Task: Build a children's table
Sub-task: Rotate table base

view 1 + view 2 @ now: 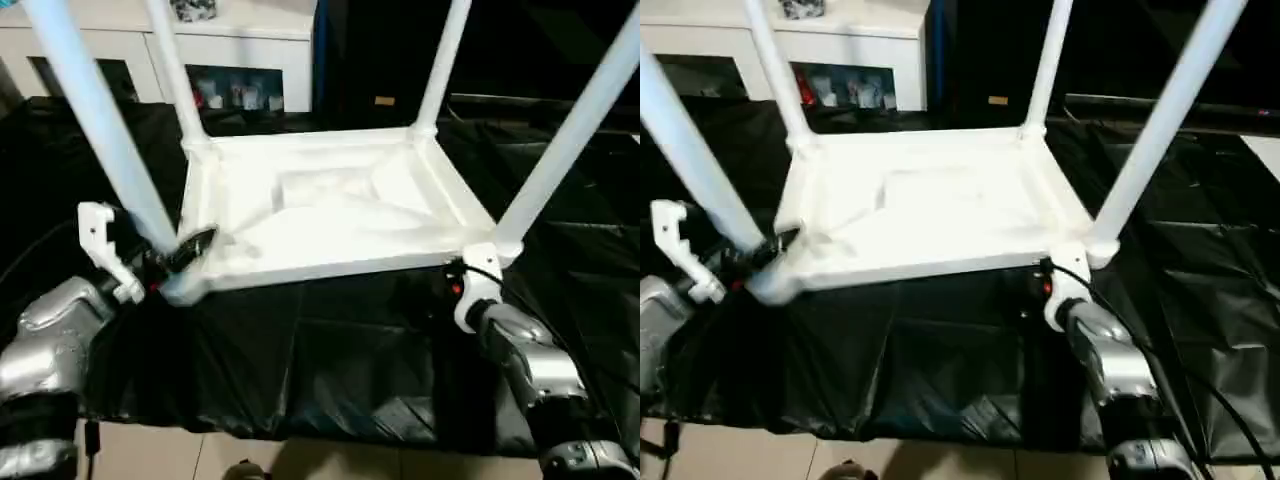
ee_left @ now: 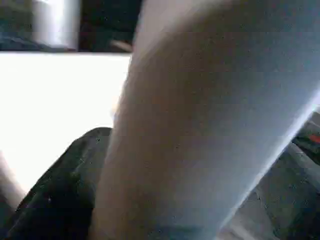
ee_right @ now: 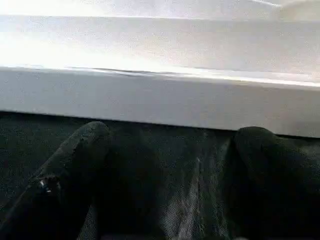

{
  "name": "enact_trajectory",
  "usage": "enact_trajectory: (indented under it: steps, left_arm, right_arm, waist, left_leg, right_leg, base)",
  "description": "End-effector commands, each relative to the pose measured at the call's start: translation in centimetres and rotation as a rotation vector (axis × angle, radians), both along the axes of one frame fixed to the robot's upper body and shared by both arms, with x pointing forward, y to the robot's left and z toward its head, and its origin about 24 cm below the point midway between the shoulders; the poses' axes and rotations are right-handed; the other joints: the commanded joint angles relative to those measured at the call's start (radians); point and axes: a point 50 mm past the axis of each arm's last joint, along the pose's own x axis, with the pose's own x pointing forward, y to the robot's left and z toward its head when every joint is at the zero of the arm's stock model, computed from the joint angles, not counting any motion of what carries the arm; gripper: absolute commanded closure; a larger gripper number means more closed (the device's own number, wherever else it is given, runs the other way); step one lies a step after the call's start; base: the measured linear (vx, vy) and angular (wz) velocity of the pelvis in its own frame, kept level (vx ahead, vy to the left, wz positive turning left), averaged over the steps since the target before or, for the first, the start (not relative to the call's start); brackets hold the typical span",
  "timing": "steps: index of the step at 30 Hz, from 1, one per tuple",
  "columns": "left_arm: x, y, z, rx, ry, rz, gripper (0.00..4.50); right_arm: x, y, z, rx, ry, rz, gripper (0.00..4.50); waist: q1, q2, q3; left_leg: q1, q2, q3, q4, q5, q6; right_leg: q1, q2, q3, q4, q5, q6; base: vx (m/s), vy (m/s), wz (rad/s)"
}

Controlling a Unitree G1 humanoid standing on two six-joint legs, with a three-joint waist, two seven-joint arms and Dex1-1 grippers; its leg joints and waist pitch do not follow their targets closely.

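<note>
The white children's table [image 1: 330,200] lies upside down on the black-draped surface, ribbed underside up, with all four legs standing in the corner sockets. My left gripper [image 1: 170,258] is at the base of the near-left leg [image 1: 100,120], which sits between its black fingers [image 2: 60,200] in the left wrist view; it is shut on that leg. My right gripper [image 3: 170,135] is low at the near-right corner, just under the near-right leg [image 1: 570,140]. It is open, with only black cloth between its fingers [image 3: 75,160] and the table's white rim [image 3: 160,100] right ahead.
The black drape [image 1: 330,350] hangs over the front edge, with pale floor [image 1: 300,455] below. A white cabinet [image 1: 240,40] with small items on its shelves stands behind at the left. The far legs [image 1: 440,70] rise out of the picture's top.
</note>
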Motion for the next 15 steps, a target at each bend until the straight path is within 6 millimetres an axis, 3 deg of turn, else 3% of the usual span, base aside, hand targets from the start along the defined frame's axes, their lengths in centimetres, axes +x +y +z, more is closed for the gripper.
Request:
enact_trajectory:
  steps: [1, 3, 8, 11, 12, 13, 15]
  left_arm:
    - [-0.6, -1.8, 0.0, -0.032, 0.031, -0.154, 0.05]
    - [-2.1, -2.9, -0.1, -0.059, 0.084, -0.317, 0.05]
    - [-4.9, -5.9, 0.4, -0.128, 0.138, -0.52, 0.05]
    - [-5.9, -7.1, 0.5, -0.145, 0.154, -0.572, 0.05]
    - [-6.1, -7.3, 0.4, -0.148, 0.155, -0.581, 0.05]
    - [-6.4, -7.8, 0.5, -0.153, 0.159, -0.597, 0.05]
    - [-6.7, -8.8, 0.4, -0.167, 0.158, -0.601, 0.05]
  right_arm:
    - [0.3, 0.7, 0.1, 0.0, -0.004, 0.041, 0.0]
    - [0.6, 1.3, 0.0, -0.002, -0.006, 0.072, 0.0]
    - [1.0, 3.1, -0.1, -0.001, -0.006, 0.149, 0.0]
    - [1.1, 4.2, -0.3, -0.003, 0.0, 0.194, 0.0]
    - [1.0, 4.5, -0.3, -0.002, 0.002, 0.208, 0.0]
    - [1.1, 5.0, -0.4, 0.0, 0.004, 0.23, 0.0]
    - [1.1, 6.6, -0.7, -0.003, 0.012, 0.288, 0.0]
  waist:
    - [0.001, 0.009, -0.062]
    - [0.0, 0.007, -0.06]
    - [-0.014, 0.005, -0.056]
    - [-0.023, 0.003, -0.057]
    - [-0.03, -0.002, -0.055]
    - [-0.031, 0.0, -0.055]
    - [-0.038, -0.005, -0.055]
  left_leg:
    - [0.01, 0.007, 0.012, -0.075, -0.241, -0.008]
    - [0.009, 0.007, 0.014, -0.078, -0.258, -0.007]
    - [0.008, 0.008, 0.012, -0.082, -0.293, -0.014]
    - [0.006, 0.006, 0.012, -0.082, -0.273, -0.007]
    - [0.002, 0.006, 0.011, -0.083, -0.263, -0.003]
    - [0.003, 0.006, 0.013, -0.082, -0.263, -0.002]
    - [0.004, 0.006, 0.014, -0.082, -0.263, -0.001]
  right_leg:
    - [0.042, -0.036, 0.023, -0.054, -0.121, -0.232]
    - [0.042, -0.036, 0.023, -0.055, -0.154, -0.232]
    - [0.044, -0.039, 0.025, -0.062, -0.229, -0.215]
    - [0.045, -0.035, 0.025, -0.063, -0.217, -0.216]
    - [0.048, -0.035, 0.024, -0.062, -0.217, -0.215]
    - [0.047, -0.035, 0.024, -0.064, -0.226, -0.212]
    - [0.045, -0.034, 0.025, -0.065, -0.234, -0.211]
  base:
    - [0.0, 0.0, 0.0]
    - [0.0, 0.0, 0.0]
    - [0.0, 0.0, 0.0]
    - [0.0, 0.0, 0.0]
    - [0.0, 0.0, 0.0]
    - [0.0, 0.0, 0.0]
    - [0.0, 0.0, 0.0]
